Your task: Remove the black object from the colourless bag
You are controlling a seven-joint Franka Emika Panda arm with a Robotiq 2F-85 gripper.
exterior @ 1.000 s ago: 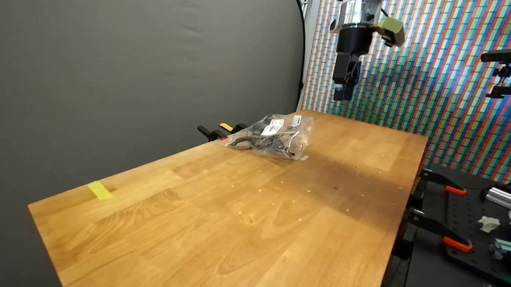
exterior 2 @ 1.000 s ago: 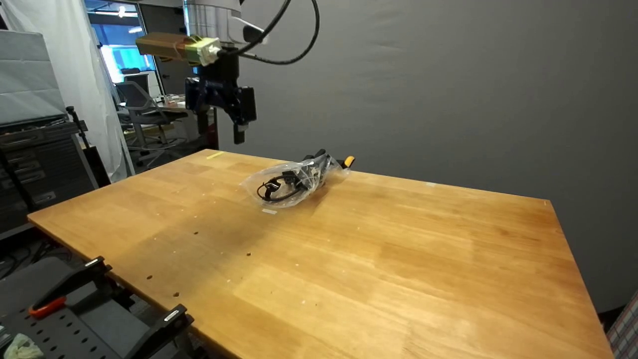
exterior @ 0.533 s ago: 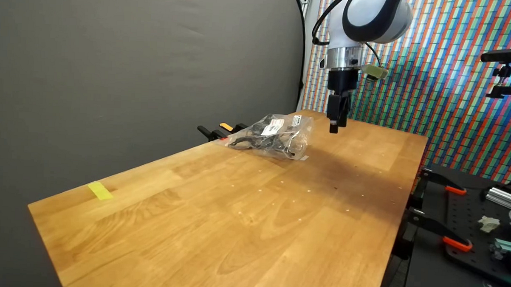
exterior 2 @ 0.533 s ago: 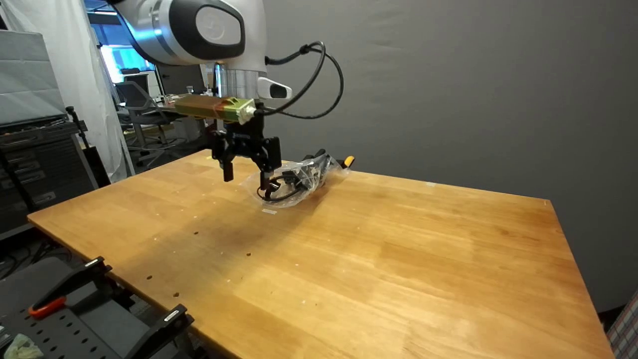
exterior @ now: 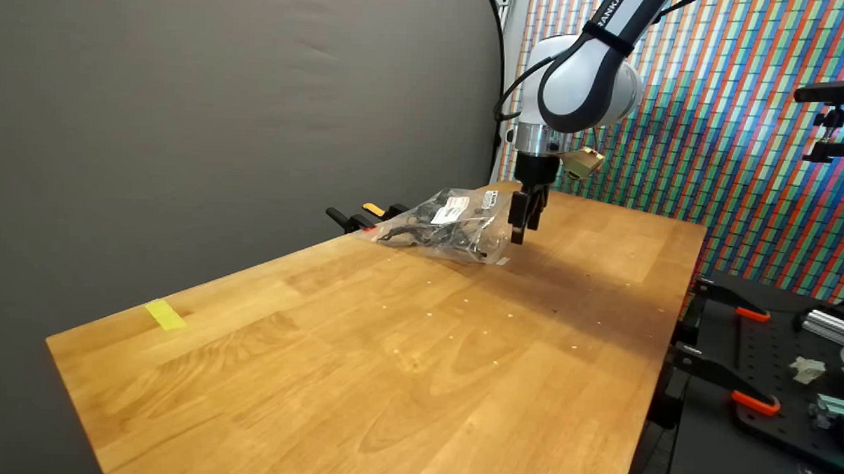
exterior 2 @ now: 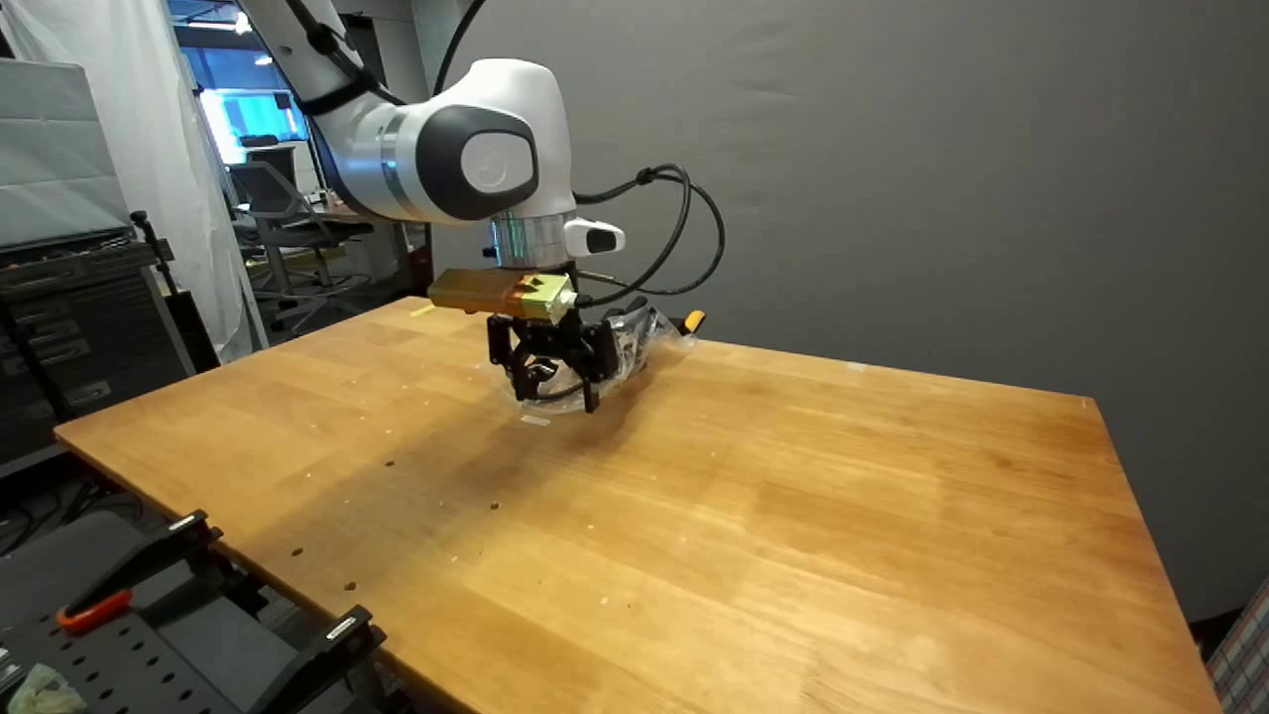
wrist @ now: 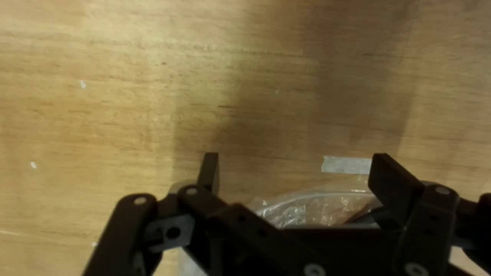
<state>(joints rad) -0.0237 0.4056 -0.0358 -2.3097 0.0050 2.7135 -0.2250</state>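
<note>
A clear plastic bag (exterior: 489,229) with white labels lies on the wooden table near its back edge. A black object with cable-like parts (exterior: 404,233) shows through the plastic. In an exterior view the bag (exterior 2: 649,347) is partly hidden behind the gripper. My gripper (exterior: 525,231) is open and empty, pointing down beside the bag's end, low over the table. In the wrist view the open fingers (wrist: 295,159) stand wide apart, with the bag's edge (wrist: 322,207) between and below them. The right finger overlaps part of the bag; contact cannot be told.
A white tape strip (wrist: 345,165) lies on the wooden table (exterior: 389,376) by the bag. Clamps (exterior: 374,211) grip the table edge behind the bag. A grey backdrop (exterior 2: 892,198) stands behind the table. More clamps with orange pads (exterior: 753,403) hold the opposite edge.
The arm has come down from high above the table and moved in close to the bag. The gripper stays open. The bag has not moved.
</note>
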